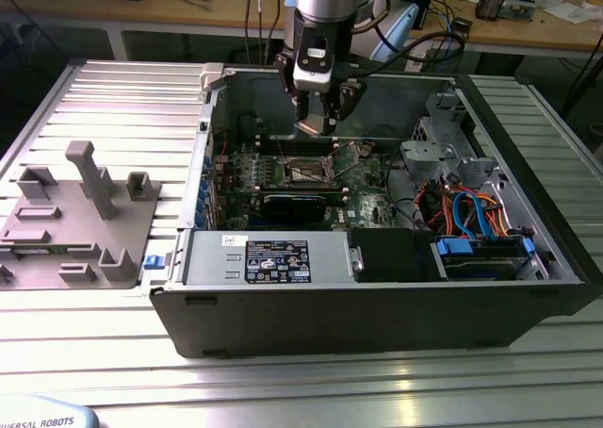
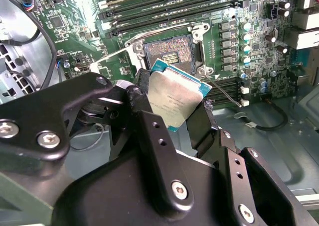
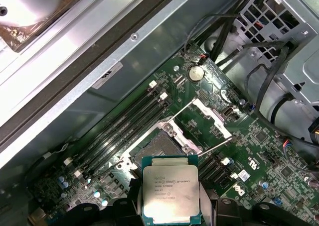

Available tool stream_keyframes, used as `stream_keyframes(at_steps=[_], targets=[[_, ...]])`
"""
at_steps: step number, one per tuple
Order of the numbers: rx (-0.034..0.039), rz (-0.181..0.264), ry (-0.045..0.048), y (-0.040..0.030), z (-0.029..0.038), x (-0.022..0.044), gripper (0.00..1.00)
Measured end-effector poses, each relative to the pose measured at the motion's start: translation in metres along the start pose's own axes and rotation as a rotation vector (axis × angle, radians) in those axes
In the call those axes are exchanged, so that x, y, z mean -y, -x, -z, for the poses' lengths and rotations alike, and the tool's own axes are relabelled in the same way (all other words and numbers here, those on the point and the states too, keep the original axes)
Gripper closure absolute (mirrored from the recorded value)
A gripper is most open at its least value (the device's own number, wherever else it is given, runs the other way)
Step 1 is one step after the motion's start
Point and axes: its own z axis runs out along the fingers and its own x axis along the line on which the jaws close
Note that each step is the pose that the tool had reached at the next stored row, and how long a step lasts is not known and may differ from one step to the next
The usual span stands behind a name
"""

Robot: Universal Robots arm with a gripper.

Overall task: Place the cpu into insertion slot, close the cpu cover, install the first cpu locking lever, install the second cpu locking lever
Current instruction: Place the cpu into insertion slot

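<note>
Gripper (image 1: 316, 124): drawn in narrow, clamped on two opposite edges of the cpu (image 2: 175, 97). Black fingers (image 2: 143, 104) flank the chip in both wrist views. The dull silver lid with its print faces the cameras, and a thin green edge shows around it.

Cpu position: carried in the gripper above the board, not seated. In the first wrist view it hangs just beside the insertion slot (image 3: 157, 149), apart from it.

Insertion slot: dark centre bare, silvery rim around it. The cpu cover (image 3: 213, 119) is swung open, clear of the slot's centre. A thin locking lever (image 3: 215, 146) angles out beside the slot. Long black memory slots (image 3: 127, 124) run alongside on the green motherboard (image 3: 264, 151).

Exterior view, clock positions as that view shows them:
- The gripper hangs inside the open computer case (image 1: 377, 329), with the slot at about 6 o'clock from it.
- A labelled grey box (image 1: 273, 258) sits at 6 o'clock from the slot, along the case's near wall.
- A drive cage with orange and blue cables (image 1: 476, 211) is at about 3 o'clock from the slot.
- A grey fixture plate (image 1: 80, 216) lies at 9 o'clock from the case, right beside it, on the slatted aluminium table (image 1: 113, 89).
- A workbench (image 1: 528, 23) with cables and small parts stands at 12 o'clock.
</note>
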Motion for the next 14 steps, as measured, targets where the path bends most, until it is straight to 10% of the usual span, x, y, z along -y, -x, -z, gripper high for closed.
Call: stream_keyframes(at_steps=[14], targets=[[0.0008, -0.018, -0.0001, 0.0, -0.0006, 0.0, 0.46]])
